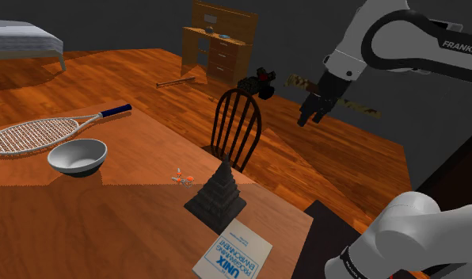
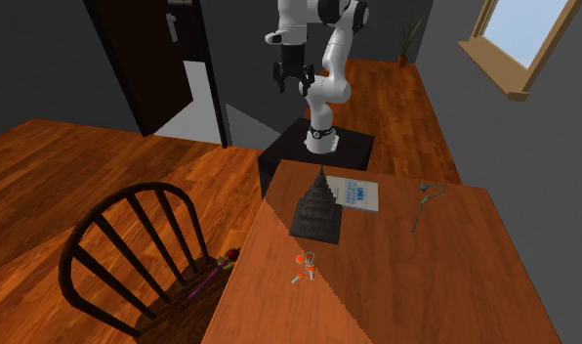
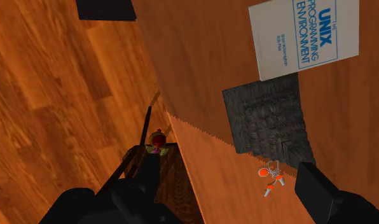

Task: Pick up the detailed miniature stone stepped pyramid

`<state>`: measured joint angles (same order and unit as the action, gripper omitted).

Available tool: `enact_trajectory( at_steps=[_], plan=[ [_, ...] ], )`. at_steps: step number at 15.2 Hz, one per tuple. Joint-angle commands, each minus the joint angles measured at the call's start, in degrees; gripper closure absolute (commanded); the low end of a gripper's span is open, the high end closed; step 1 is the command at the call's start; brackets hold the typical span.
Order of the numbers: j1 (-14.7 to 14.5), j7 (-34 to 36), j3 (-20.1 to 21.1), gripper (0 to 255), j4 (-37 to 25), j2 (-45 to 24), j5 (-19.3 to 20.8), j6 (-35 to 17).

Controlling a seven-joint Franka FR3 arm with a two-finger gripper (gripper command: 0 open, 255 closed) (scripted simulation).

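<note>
The dark grey stepped pyramid (image 1: 218,195) stands upright on the wooden table (image 1: 108,230), close to the edge nearest the chair. It also shows in the second exterior view (image 2: 317,204) and in the wrist view (image 3: 267,123). My black gripper (image 1: 313,118) hangs open and empty in the air, well above the pyramid and out past the table's edge, towards the shoulder view's right. In the second exterior view the gripper (image 2: 292,86) is high up by the stand, beyond the pyramid. Its two fingers (image 3: 316,191) stand wide apart in the wrist view.
A white book (image 1: 227,255) lies just beside the pyramid, and orange keys (image 1: 181,177) lie on its other side. A bowl (image 1: 78,156) and a racket (image 1: 44,135) sit farther along the table. A dark spindle-back chair (image 1: 236,127) stands against the table's edge.
</note>
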<state>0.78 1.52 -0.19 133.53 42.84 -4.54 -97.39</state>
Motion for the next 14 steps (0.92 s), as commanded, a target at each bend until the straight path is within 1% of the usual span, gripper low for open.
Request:
enact_trajectory(
  at_steps=[1, 8, 14],
  plan=[
    [0.0, 0.0, 0.0, 0, 0.0, 0.0, 0.0, 0.0],
    [-2.9, 0.9, 4.9, 0, 5.1, -6.8, -1.4, -12.3],
    [-5.0, 2.1, 9.2, 0, 6.9, -15.2, -1.7, -22.9]
  ],
)
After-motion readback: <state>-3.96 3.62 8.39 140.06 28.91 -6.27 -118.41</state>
